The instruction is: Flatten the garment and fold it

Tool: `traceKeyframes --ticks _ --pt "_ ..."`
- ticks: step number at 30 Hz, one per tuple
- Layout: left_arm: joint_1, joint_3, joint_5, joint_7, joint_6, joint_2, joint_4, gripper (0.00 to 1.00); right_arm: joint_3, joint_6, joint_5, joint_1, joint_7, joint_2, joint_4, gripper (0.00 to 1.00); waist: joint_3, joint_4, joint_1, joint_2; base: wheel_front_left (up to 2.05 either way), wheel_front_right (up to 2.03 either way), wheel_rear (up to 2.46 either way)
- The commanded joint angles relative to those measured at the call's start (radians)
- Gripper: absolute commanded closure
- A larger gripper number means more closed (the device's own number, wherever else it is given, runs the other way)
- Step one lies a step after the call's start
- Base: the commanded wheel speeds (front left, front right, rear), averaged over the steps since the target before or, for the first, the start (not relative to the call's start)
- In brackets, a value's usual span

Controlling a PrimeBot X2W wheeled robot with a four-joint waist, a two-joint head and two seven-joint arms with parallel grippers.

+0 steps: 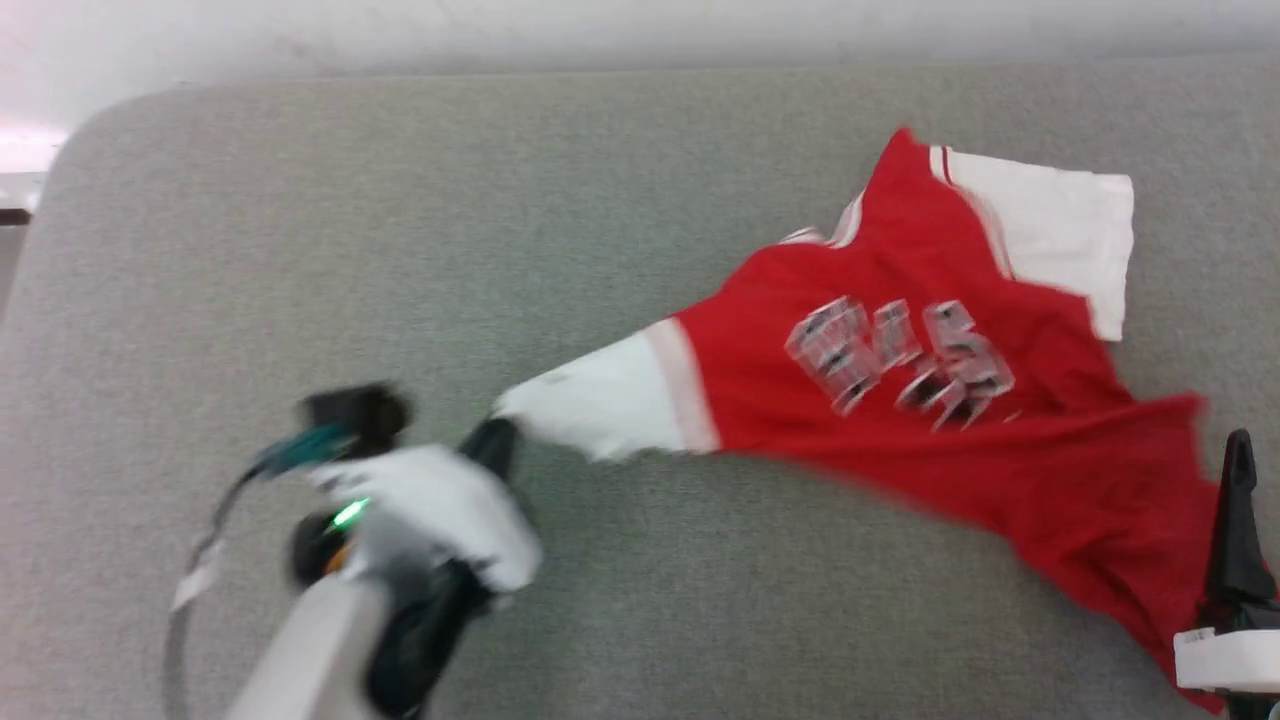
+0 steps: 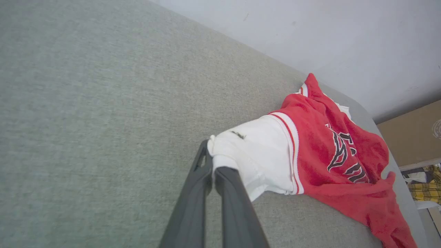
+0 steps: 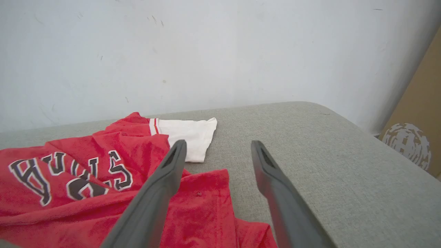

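The red jersey T-shirt point(image 1: 900, 400) lies rumpled on the right half of the grey surface, its black block letters facing up. My left gripper point(image 1: 497, 432) is shut on the tip of the near white sleeve point(image 2: 255, 155), which is stretched out to the left. The other white sleeve point(image 1: 1060, 235) lies flat at the far right. My right gripper point(image 3: 217, 146) stands open above the shirt's red lower part point(image 3: 203, 206), nothing between its fingers; in the head view one dark finger point(image 1: 1238, 520) rises at the right edge.
The grey fabric surface point(image 1: 400, 250) spreads wide on the left and ends at a pale wall point(image 1: 640, 30) behind. Past its rounded right end stand a brown cardboard box point(image 3: 418, 113) and yellow checked cloth point(image 2: 425, 189) lower down.
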Motion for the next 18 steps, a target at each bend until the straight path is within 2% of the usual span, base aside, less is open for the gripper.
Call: traceKeyframes --ticks 1,7,12,13,14,18 --pt "0.036 0.021 -0.014 -0.007 0.01 0.018 -0.027 1.0 -0.003 -0.001 -0.007 0.004 -0.002 0.003 0.001 0.0 -0.013 0.015 0.0001 0.0 0.0 0.0 0.0" --pt "0.227 0.136 -0.061 -0.047 0.037 0.1 -0.147 1.0 -0.011 -0.001 -0.015 0.018 0.013 0.003 -0.004 0.0 -0.027 0.035 0.0001 0.0 0.0 0.0 0.0" --pt "0.295 0.135 -0.074 -0.047 0.057 0.09 -0.164 1.0 -0.007 -0.001 -0.025 0.022 0.028 0.003 -0.013 0.0 -0.043 0.048 0.0001 0.0 0.0 0.0 0.0" --pt "0.299 0.13 -0.075 -0.043 0.061 0.085 -0.158 0.67 -0.006 -0.001 -0.026 0.022 0.031 0.003 -0.015 0.0 -0.046 0.05 0.0001 0.0 0.0 0.0 0.0" --pt "0.3 0.123 -0.07 -0.041 0.062 0.085 -0.151 0.0 -0.004 -0.001 -0.027 0.022 0.034 0.003 -0.017 0.0 -0.048 0.051 0.0001 0.0 0.0 0.0 0.0" --pt "0.293 0.113 -0.068 -0.034 0.067 0.081 -0.136 0.0 -0.001 -0.001 -0.031 0.025 0.043 0.003 -0.025 0.0 -0.056 0.052 0.0001 0.0 0.0 0.0 0.0"
